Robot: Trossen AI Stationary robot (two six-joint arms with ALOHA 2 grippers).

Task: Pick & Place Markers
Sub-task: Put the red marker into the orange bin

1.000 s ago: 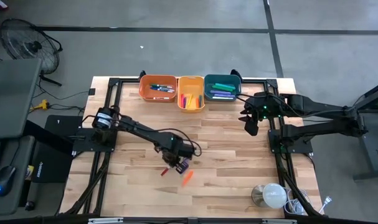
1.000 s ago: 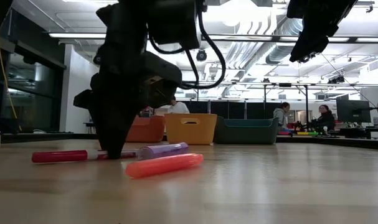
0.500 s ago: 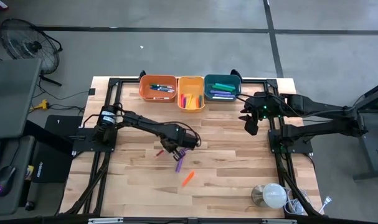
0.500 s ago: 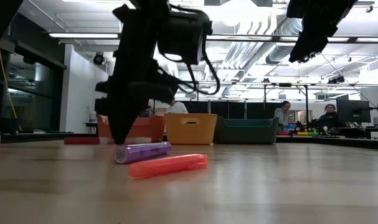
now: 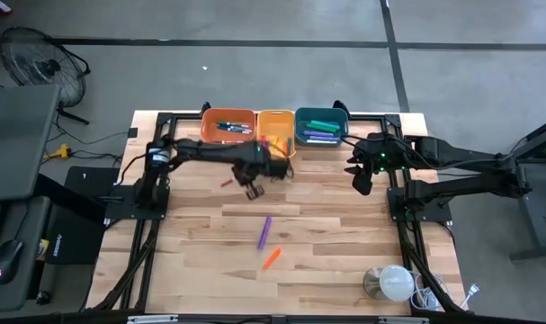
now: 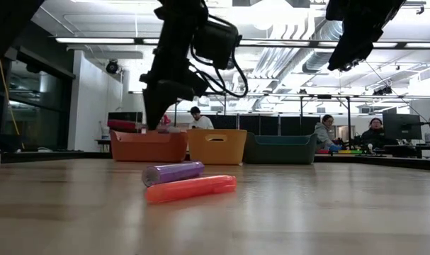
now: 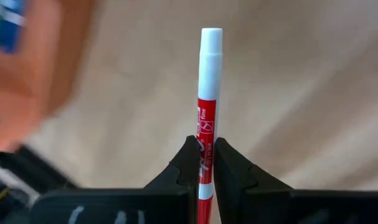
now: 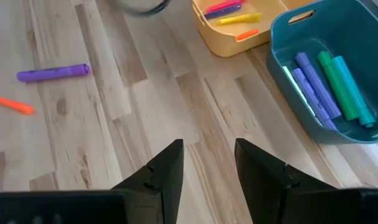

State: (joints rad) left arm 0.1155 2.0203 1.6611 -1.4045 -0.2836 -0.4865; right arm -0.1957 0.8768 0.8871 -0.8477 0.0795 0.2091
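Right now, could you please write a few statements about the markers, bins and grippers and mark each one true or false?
1. The left gripper is shut on a red marker. True.
2. The purple marker and the orange marker lie in the teal bin. False: both lie loose on the table, well short of the bins.
3. The right gripper holds a green marker. False: its fingers stand open and empty above the wood.
4. The teal bin holds purple and green markers. True.
5. The left gripper is down at the table surface. False: in the low view it is raised, near the orange bin.
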